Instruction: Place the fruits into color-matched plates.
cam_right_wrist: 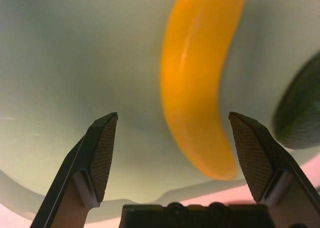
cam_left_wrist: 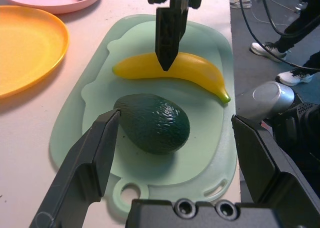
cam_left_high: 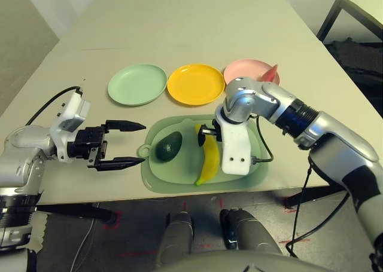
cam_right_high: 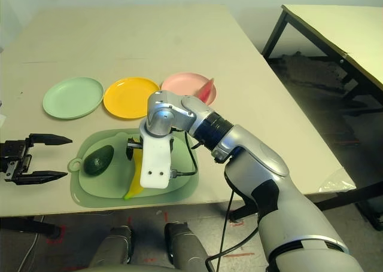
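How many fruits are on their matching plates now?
One looks done: the watermelon wedge sits on the pink plate. In hand: the right gripper hangs open over the banana, not gripping it. Left: the banana and avocado lie on the cutting board; the yellow plate and green plate hold nothing. The left gripper is open beside the board.

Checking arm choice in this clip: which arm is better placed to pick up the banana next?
The right. Its open pincer points down over the banana on the cutting board, fingers either side of it. The left pincer hangs open beside the board's edge, facing the avocado instead.
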You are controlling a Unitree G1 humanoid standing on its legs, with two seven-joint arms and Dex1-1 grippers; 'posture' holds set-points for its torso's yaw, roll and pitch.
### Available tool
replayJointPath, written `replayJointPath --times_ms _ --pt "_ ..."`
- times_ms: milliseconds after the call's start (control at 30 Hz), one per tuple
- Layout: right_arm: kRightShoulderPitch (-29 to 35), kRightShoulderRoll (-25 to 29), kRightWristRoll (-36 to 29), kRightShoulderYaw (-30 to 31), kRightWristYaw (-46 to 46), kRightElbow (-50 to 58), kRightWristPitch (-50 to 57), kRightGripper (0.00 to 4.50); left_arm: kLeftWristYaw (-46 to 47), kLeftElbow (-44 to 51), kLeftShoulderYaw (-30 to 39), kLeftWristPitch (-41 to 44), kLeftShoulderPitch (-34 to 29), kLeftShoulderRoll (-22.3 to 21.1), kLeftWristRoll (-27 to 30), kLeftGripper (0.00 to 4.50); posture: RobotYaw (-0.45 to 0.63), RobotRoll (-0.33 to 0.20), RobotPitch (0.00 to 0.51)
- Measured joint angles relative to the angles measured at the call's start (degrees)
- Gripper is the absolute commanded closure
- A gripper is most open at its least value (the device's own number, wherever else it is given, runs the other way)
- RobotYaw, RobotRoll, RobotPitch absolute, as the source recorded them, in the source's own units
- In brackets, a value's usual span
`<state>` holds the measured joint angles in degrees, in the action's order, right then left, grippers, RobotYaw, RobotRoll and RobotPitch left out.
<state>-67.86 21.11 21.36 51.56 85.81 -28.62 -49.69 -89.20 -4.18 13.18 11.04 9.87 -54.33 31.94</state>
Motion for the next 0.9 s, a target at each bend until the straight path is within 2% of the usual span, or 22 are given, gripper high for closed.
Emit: replayJointPath --times_ms 133,167,233,433,467,767,900 --pt "0.64 0.31 0.78 0.05 0.13 0.05 0.48 0.03 0.45 -0.26 0.03 -0.15 0.49 0.01 0.02 0.0 0.07 0.0 0.159" --pt "0.82 0.55 0.79 -0.02 0.21 0.39 0.65 0.19 0.46 -0.31 0.03 -0.18 0.65 0.02 0.03 0.0 0.07 0.0 0.158" --pt "1.24 1.32 0.8 -0.05 0.51 1.04 0.96 0.61 0.47 -0.46 0.03 -0.24 0.9 0.03 0.03 0.0 0.06 0.0 0.159" --pt "2.69 4.2 0.34 -0.4 1.92 2.08 1.23 2.78 0.46 -1.42 0.02 -0.38 1.83 0.07 0.02 0.0 0.06 0.0 0.155" --pt "2.72 4.37 0.28 -0.51 1.93 2.04 1.22 2.89 0.45 -1.51 0.02 -0.42 2.04 0.09 0.02 0.0 0.06 0.0 0.153" --pt "1.07 5.38 0.01 -1.38 1.77 -3.09 0.53 2.89 0.48 -2.61 -0.05 -1.13 2.66 0.32 -0.22 0.0 0.05 0.0 0.146" --pt "-3.1 3.49 -0.44 -3.32 1.1 -10.02 1.65 2.89 1.4 -3.12 -0.06 -1.09 3.01 0.44 -0.36 0.0 0.05 0.0 0.141"
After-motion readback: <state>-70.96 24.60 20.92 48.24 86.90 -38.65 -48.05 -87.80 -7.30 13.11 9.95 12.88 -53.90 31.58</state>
